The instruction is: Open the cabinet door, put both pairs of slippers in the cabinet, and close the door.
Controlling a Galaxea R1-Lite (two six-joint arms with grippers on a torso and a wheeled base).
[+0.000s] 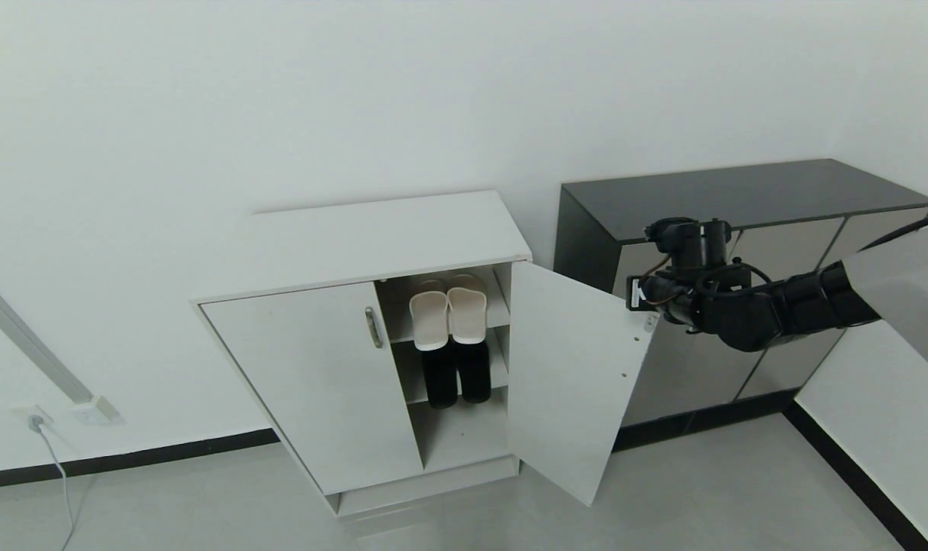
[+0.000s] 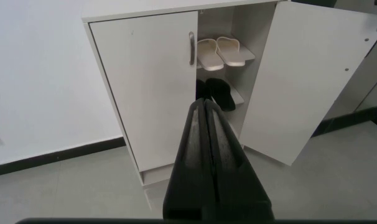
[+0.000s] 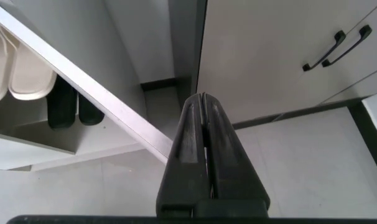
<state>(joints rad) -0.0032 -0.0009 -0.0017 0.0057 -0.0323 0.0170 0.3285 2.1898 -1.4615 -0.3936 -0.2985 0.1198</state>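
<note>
The white cabinet [image 1: 372, 237] has its left door [image 1: 311, 383] closed and its right door [image 1: 571, 375] swung open. White slippers [image 1: 449, 314] lie on the upper shelf, black slippers [image 1: 456, 375] on the shelf below. My right gripper [image 1: 638, 295] is shut and empty at the top outer corner of the open door, on its outside face. From the right wrist, the shut right gripper [image 3: 204, 98] sits beside the door's edge [image 3: 95, 93], with the white slippers [image 3: 20, 68] and black slippers [image 3: 70, 107] beyond. My left gripper [image 2: 204, 102] is shut and empty, in front of the cabinet opening.
A dark-topped sideboard [image 1: 740, 191] with grey fronts stands just right of the cabinet, behind the open door. A wall socket with a cable [image 1: 35, 419] is low on the left. A white surface [image 1: 877, 398] borders the right. Bare grey floor [image 1: 663, 497] lies in front.
</note>
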